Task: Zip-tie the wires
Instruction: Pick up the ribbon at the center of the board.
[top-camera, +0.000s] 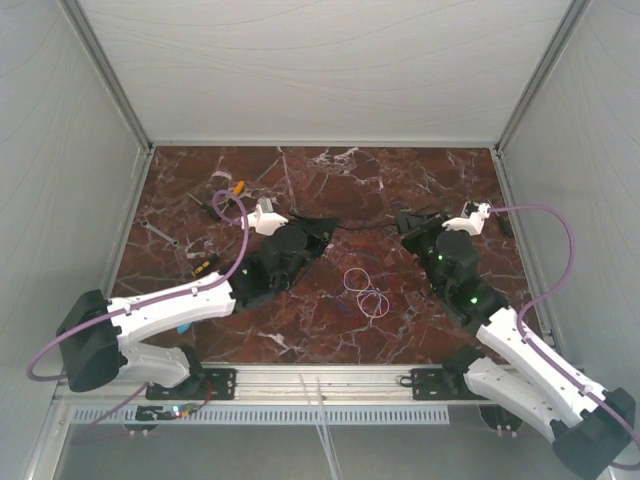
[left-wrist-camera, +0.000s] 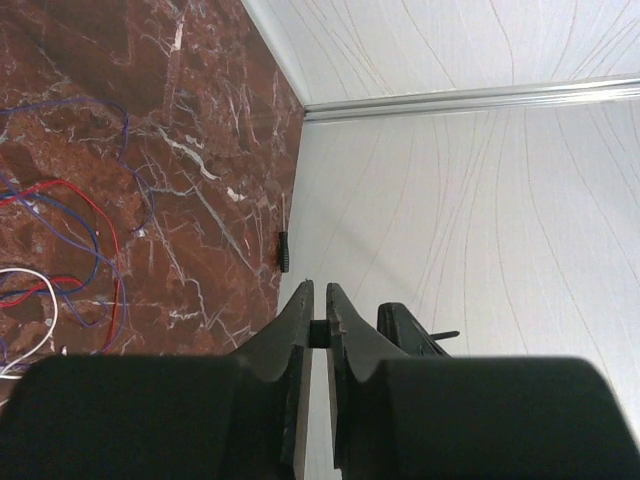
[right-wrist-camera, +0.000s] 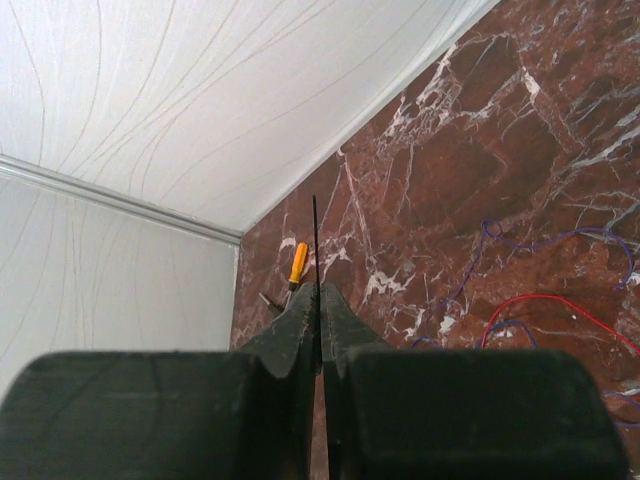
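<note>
Red-brown marble counter (top-camera: 440, 180), boxed in by white walls (top-camera: 330, 70). The left arm comes in low from the near-left corner and stretches toward the middle, with the left claw (top-camera: 326, 224) pointing right. The right arm mirrors it from the near-right corner, right claw (top-camera: 406, 220) pointing left, so the two tips face each other across a gap.

The right claw is clamped tight on a thin black zip tie (right-wrist-camera: 316, 240), which pokes straight out past the fingertips in its wrist view. The left claw is closed down too, with a small dark bit pinched between its tips. That looks like the other end of the same zip tie, and from above a thin dark line runs between the two claws.

The wires (top-camera: 366, 292) lie loose on the counter, nearer the arm bases than the claws are, roughly below that gap, and neither claw touches them. From above they're white loops; the wrist views show red and purple strands too.

Over on the left side there's an orange-handled screwdriver (top-camera: 238, 187), a wrench (top-camera: 160, 236) and a yellow-handled tool (top-camera: 205, 266), all well apart from the wires. The left arm's lilac cable (top-camera: 244, 235) arcs over that area.
</note>
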